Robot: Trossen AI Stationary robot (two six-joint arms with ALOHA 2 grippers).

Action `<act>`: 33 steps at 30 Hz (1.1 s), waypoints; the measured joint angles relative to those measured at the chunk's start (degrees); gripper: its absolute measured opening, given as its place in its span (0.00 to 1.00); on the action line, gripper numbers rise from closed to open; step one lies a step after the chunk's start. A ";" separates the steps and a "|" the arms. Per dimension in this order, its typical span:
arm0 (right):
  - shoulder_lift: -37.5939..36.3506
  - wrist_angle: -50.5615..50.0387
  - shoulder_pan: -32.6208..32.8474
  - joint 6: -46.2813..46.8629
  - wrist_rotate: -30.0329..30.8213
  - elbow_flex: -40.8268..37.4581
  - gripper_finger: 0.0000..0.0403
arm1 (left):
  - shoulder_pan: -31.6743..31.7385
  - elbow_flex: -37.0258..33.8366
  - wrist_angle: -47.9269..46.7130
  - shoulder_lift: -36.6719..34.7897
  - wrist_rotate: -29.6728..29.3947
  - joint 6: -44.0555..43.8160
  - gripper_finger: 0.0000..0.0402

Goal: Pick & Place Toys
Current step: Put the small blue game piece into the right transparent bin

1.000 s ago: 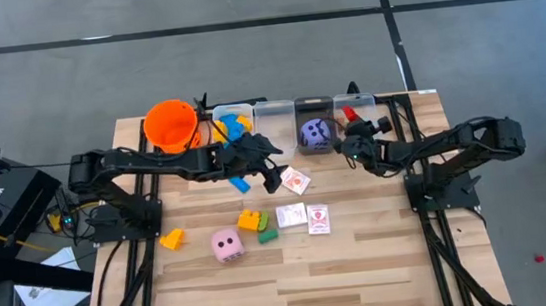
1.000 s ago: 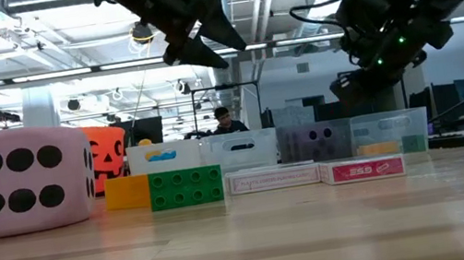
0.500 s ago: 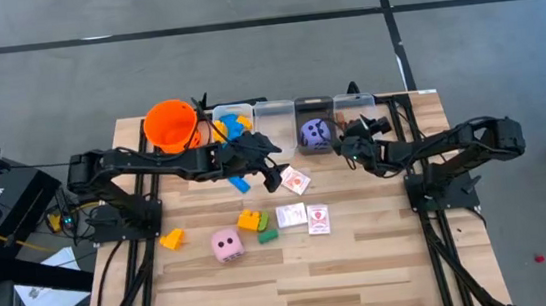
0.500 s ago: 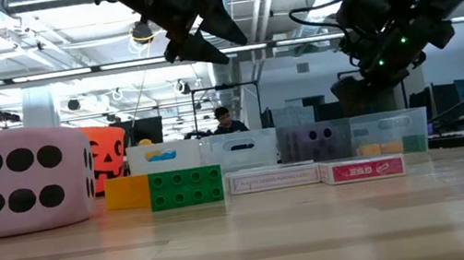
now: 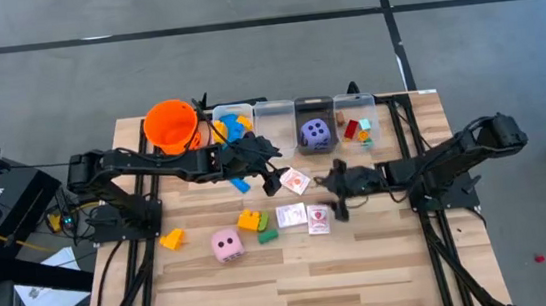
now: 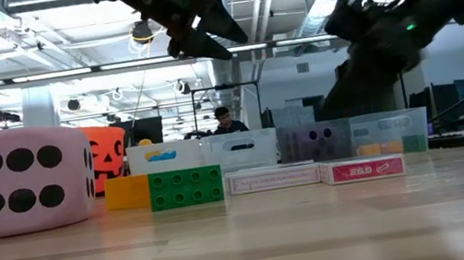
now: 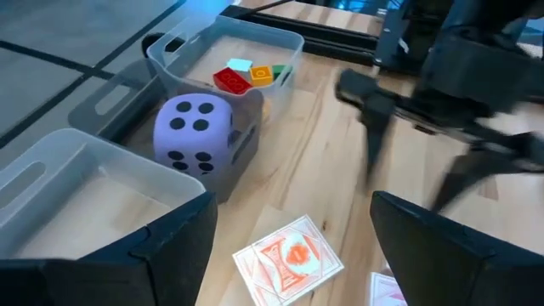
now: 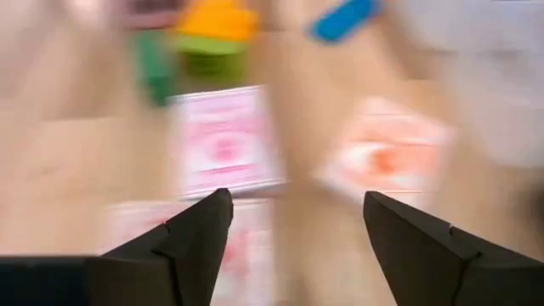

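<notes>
Sorted: purple die (image 5: 315,132) in its bin (image 5: 312,107); red and small blocks (image 5: 355,129) in the end bin.
Left on surface (image 5: 364,265): pink die (image 5: 226,244), three cards (image 5: 292,215), blue, yellow, orange, green blocks.
Right gripper (image 5: 338,189): jaws apart, empty, over cards.
Left gripper (image 5: 273,169): jaws wide, empty, above one card.

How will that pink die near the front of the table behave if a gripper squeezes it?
The pink die looks soft and rounded at its corners, so it would probably give under the fingers. It is bulky beside the green block, so it likely needs wide jaws. Resting flat on one face, it seems unlikely to roll.
</notes>
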 joint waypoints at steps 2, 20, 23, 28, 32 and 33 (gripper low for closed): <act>0.00 -0.46 2.46 1.78 -2.85 0.00 0.66 | -0.36 0.00 0.00 0.00 0.01 -0.04 0.75; 0.00 -4.10 6.16 2.43 3.18 0.00 0.66 | -8.25 0.01 -0.95 0.69 -0.08 -10.67 0.74; 0.00 -2.67 5.23 2.55 3.40 0.00 0.66 | -9.12 -0.04 -5.45 0.90 -0.13 -9.58 0.70; 0.00 -2.46 4.77 2.55 3.42 0.00 0.66 | -10.11 -0.02 -17.91 0.87 0.15 -9.45 0.62; 0.00 -2.45 4.77 2.49 3.40 0.00 0.66 | -10.21 -0.04 -29.90 0.87 -1.02 -1.62 0.58; 0.00 -2.45 4.77 2.46 3.40 0.00 0.66 | -10.02 -0.04 -31.56 0.87 -1.82 0.22 0.57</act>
